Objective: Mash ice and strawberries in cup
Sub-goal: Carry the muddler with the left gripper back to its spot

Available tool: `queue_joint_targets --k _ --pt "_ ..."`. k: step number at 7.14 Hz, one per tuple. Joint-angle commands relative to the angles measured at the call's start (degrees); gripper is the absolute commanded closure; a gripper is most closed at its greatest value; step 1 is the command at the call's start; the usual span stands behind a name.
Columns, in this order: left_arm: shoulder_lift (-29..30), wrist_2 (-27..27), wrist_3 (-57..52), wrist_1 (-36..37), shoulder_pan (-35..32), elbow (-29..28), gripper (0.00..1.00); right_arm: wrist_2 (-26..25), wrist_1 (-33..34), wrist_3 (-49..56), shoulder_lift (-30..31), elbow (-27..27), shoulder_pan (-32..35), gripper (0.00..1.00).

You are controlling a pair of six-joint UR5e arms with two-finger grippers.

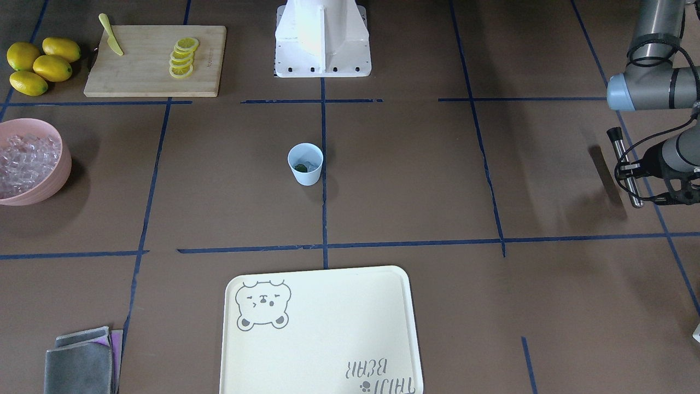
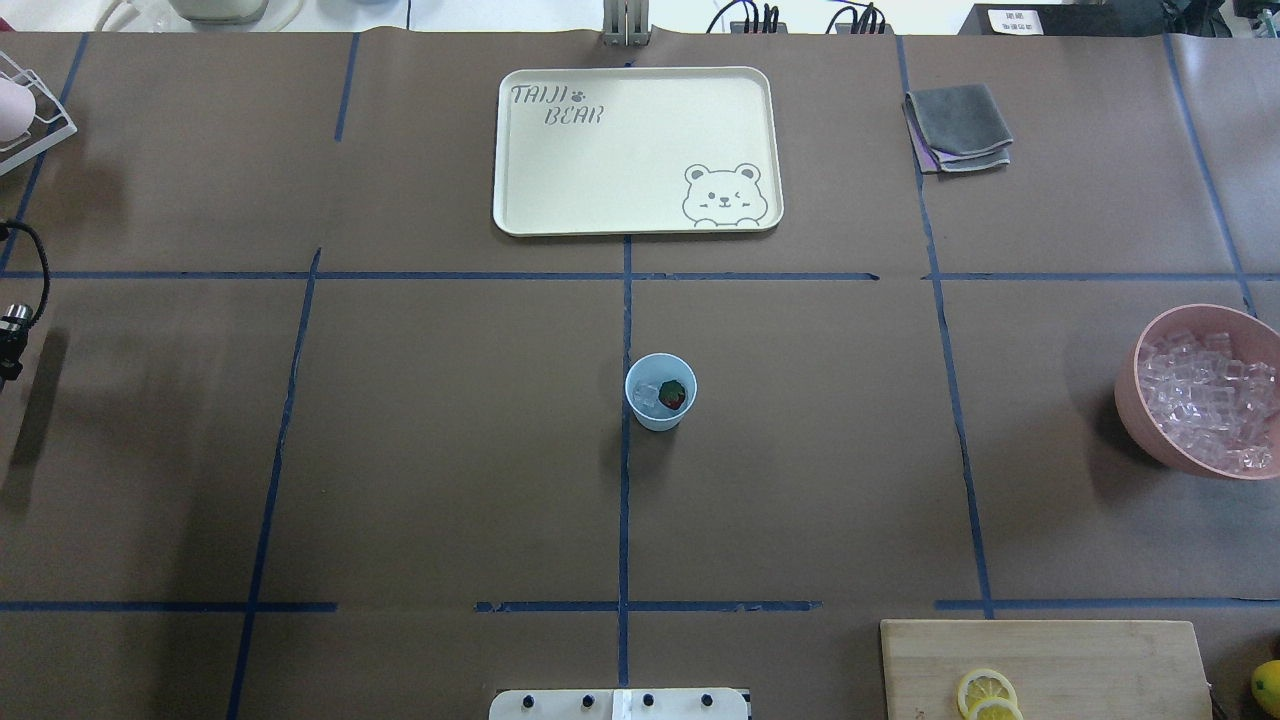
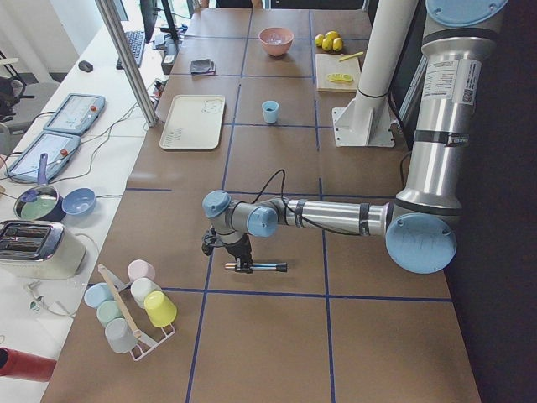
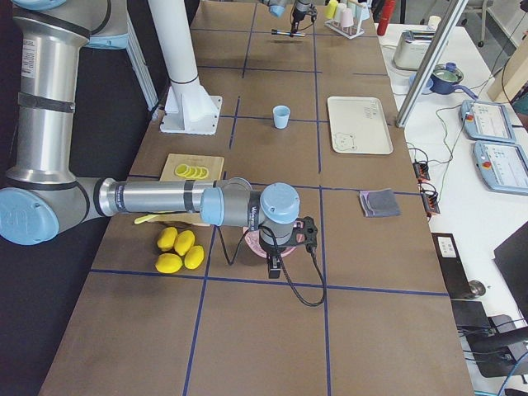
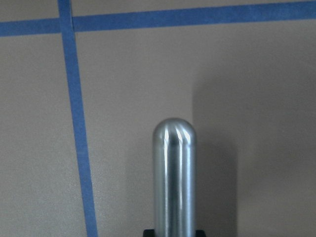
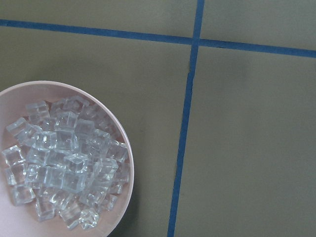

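The pale blue cup (image 2: 660,392) stands upright at the table's middle, also seen in the front view (image 1: 305,164). Inside it lie clear ice (image 2: 647,397) and a red strawberry (image 2: 675,396) with a dark green end. Far off at the table's left end, my left gripper (image 1: 636,168) is shut on a steel muddler rod (image 1: 627,171), held above the table; the left wrist view shows the rod's rounded tip (image 5: 174,168). My right gripper (image 4: 275,262) hangs over the pink bowl (image 4: 252,243); I cannot tell whether it is open or shut.
The pink bowl (image 1: 64,158) holds several ice cubes (image 6: 64,163). A cutting board (image 1: 153,76) carries lemon slices and a yellow knife (image 1: 111,42), with whole lemons (image 1: 41,64) beside it. A cream tray (image 1: 322,334), folded cloths (image 1: 82,364) and a rack of cups (image 3: 134,306) are present.
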State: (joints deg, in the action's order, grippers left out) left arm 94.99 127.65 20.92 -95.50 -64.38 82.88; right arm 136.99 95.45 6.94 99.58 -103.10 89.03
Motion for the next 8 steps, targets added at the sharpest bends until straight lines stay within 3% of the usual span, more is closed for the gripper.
queue_joint_targets --k 1,5,6,7,8 --pt "0.54 -0.03 0.17 -3.35 0.04 -2.45 0.98 -0.06 0.0 0.0 0.0 0.0 0.0 0.0" --pt "0.72 0.05 0.0 -3.64 0.13 -3.43 0.91 0.03 0.0 0.0 0.0 0.0 0.0 0.0" --pt "0.81 -0.03 0.0 -3.64 0.04 -3.43 0.76 0.03 0.0 0.0 0.0 0.0 0.0 0.0" --pt "0.81 0.05 -0.26 -3.73 0.04 -3.43 0.36 0.03 0.0 0.0 0.0 0.0 0.0 0.0" --pt "0.89 0.05 -0.35 -3.73 0.04 -3.34 0.27 0.03 -0.09 0.0 0.0 0.0 0.0 0.0"
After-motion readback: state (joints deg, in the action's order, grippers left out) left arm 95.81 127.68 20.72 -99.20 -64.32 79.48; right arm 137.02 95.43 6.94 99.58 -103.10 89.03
